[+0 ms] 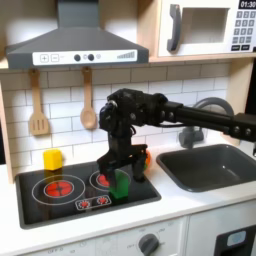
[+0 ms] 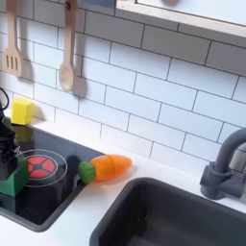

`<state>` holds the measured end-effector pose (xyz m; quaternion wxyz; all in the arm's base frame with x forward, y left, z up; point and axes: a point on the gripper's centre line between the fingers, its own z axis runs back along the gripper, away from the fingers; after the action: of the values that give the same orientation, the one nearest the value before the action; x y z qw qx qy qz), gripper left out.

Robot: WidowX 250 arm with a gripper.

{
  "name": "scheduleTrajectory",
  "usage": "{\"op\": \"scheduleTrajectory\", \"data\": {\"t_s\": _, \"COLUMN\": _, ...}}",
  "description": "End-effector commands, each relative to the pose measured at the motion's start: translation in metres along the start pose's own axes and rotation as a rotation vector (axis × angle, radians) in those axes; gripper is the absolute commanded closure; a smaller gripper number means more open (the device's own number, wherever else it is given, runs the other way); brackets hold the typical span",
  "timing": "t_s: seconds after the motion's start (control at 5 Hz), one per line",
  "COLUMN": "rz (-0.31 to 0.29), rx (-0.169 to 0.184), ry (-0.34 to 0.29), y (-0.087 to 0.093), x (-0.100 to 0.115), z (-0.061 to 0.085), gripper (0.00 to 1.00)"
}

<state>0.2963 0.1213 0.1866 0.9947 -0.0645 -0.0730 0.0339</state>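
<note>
My gripper hangs low over the right burner of the toy stove, pointing down. Its fingers stand apart on either side of a green block that rests on the burner; I cannot tell whether they touch it. In the second exterior view the gripper shows at the left edge, just above the green block. A toy carrot lies close behind and to the right of the gripper in the first exterior view, on the counter beside the stove in the second, carrot.
A yellow block stands at the stove's back left. The sink with its faucet lies to the right in both exterior views. A spatula and a wooden spoon hang on the tiled wall.
</note>
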Motion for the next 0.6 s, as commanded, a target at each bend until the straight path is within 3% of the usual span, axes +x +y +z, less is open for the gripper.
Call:
{"op": "scheduleTrajectory", "data": {"t_s": 0.0, "rz": 0.022, "rx": 0.023, "ry": -0.009, "y": -0.004, "x": 0.013, "z": -0.003, "gripper": 0.0}}
{"op": "scheduleTrajectory", "data": {"t_s": 0.2, "rz": 0.038, "rx": 0.056, "ry": -0.01, "y": 0.001, "x": 0.02, "z": -0.005, "gripper": 0.0}}
{"op": "scheduleTrajectory", "data": {"t_s": 0.4, "rz": 0.056, "rx": 0.065, "ry": -0.008, "y": 0.006, "x": 0.024, "z": -0.008, "gripper": 0.0}}
